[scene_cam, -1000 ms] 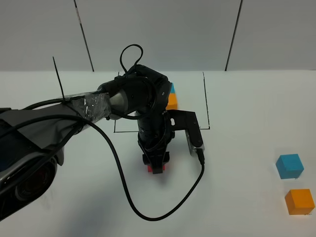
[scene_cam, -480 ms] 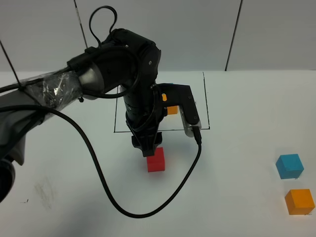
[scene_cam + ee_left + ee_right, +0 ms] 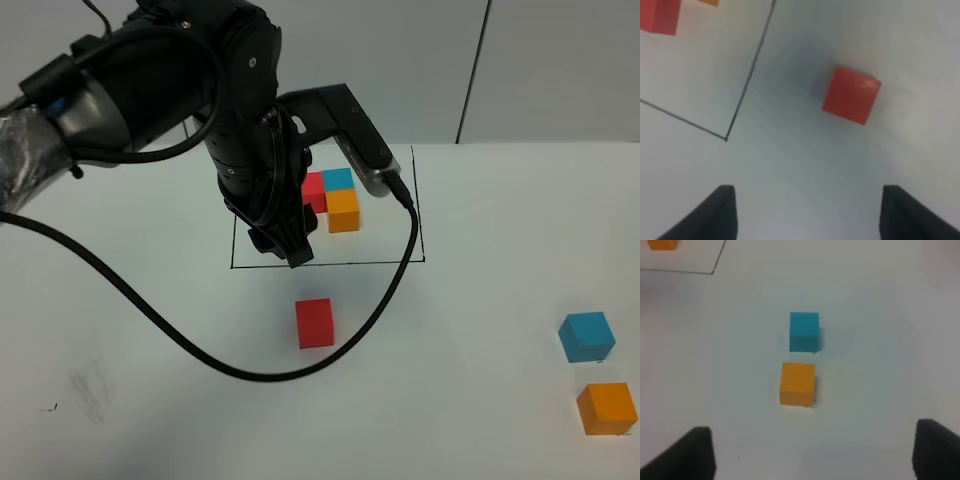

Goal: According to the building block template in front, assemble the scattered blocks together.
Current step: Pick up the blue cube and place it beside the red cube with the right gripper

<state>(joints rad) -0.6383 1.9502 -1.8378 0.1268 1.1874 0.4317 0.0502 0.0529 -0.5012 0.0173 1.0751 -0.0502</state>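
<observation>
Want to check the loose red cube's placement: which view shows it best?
Exterior high: the red cube lies unobstructed outside the outline, template in sight. Left wrist shows it close, slightly blurred; right wrist misses it.

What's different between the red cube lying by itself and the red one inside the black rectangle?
The lone red cube stands outside the black outline, touching nothing; the framed red cube sits inside it, against a blue cube. The left arm partly hides the framed one, not the lone one. Both are plain red.
</observation>
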